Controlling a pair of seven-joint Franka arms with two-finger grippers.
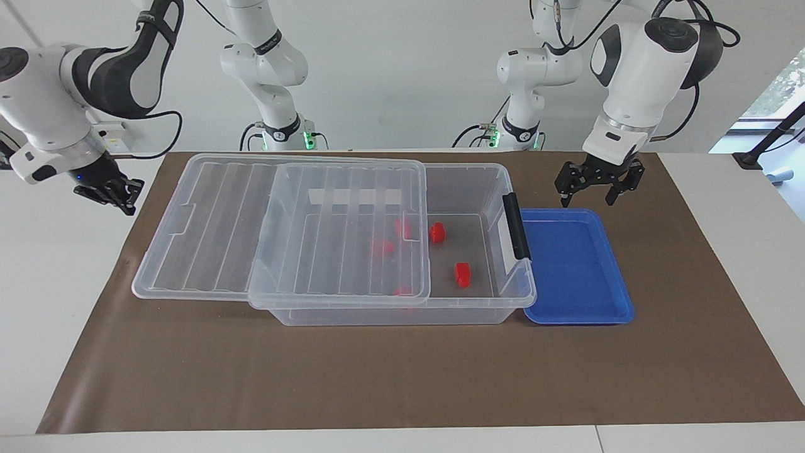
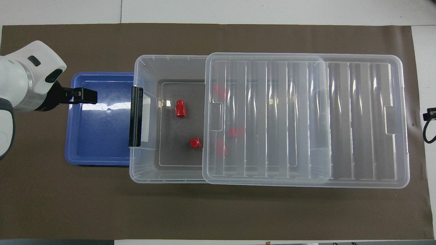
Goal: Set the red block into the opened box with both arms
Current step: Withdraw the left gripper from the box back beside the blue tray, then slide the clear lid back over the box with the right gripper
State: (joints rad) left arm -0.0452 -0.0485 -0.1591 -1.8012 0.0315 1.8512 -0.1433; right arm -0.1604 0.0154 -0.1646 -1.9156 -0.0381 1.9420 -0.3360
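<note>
Red blocks (image 1: pixel 463 274) lie in the clear box (image 1: pixel 440 311), mid-frame, lid (image 1: pixel 283 226) slid half aside. My left claw (image 1: pixel 591 187) hangs open and empty over the blue tray's (image 1: pixel 575 314) upper edge; right claw (image 1: pixel 113 192), far left, shut, empty. I judge placement done; next, close the lid.

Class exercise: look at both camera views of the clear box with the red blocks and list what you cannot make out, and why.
- Red blocks under the lid: its ribs blur them in both views, so their count and poses are uncertain.
- Right gripper: overhead view shows only a sliver at the edge.
- Left gripper: overhead view shows it edge-on above the blue tray.
- White label: text unreadable through the lid.
</note>
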